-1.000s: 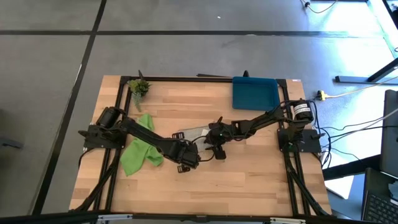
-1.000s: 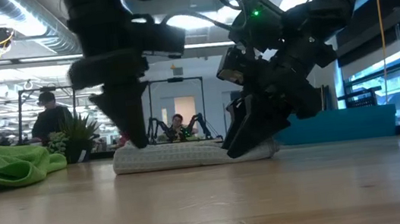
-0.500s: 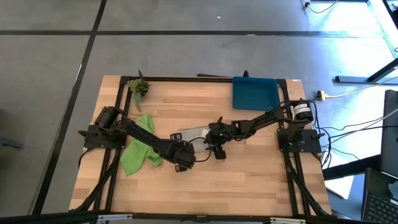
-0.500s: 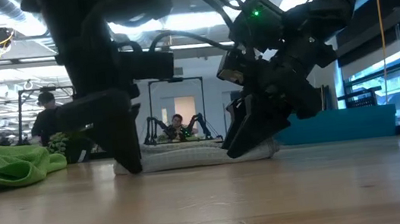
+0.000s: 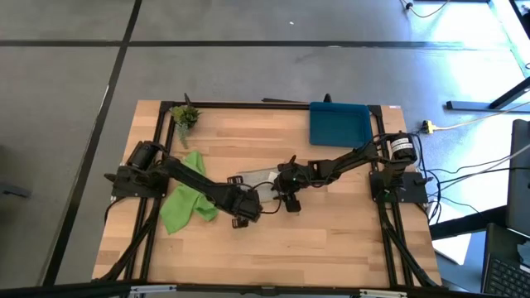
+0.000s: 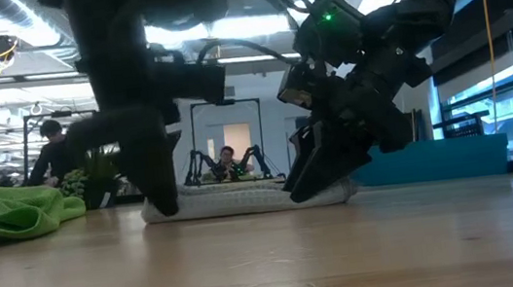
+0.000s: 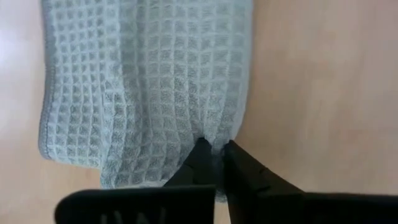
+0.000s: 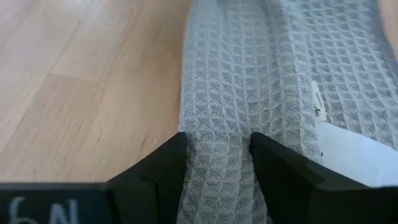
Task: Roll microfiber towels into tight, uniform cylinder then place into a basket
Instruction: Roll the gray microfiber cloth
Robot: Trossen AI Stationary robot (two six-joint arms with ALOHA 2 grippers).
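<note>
Grey microfiber towel (image 5: 257, 178) lies flat-ish mid-table, folded into a long strip, not yet a cylinder; rolling step looks just underway, only the left arm gripping its near edge. Left gripper (image 7: 214, 155) sits at the towel's near corner on the side toward the green towel, fingers narrowed to a pinch on a small bunch of waffle fabric. Right gripper (image 8: 214, 158) is at the towel's other end, nearer the basket side, fingers (image 8: 163, 163) set apart with a raised ridge of grey cloth between them, white tag (image 8: 318, 99) just beside. Low view shows both grippers down at table level against the towel's front edge, towel a low flat band. Lime green towel (image 5: 186, 197) crumpled, untouched, beside the grey towel on the left arm's side. Dark-blue basket (image 5: 339, 122) beyond the grey towel, at the far edge by the right arm's base, nothing seen in it. Small potted plant (image 5: 185, 115) at the far corner beyond the green towel. Next move likely calls for both grippers turning the pinched edge over evenly, away from them, keeping the roll tight; uneven pull could skew it.
</note>
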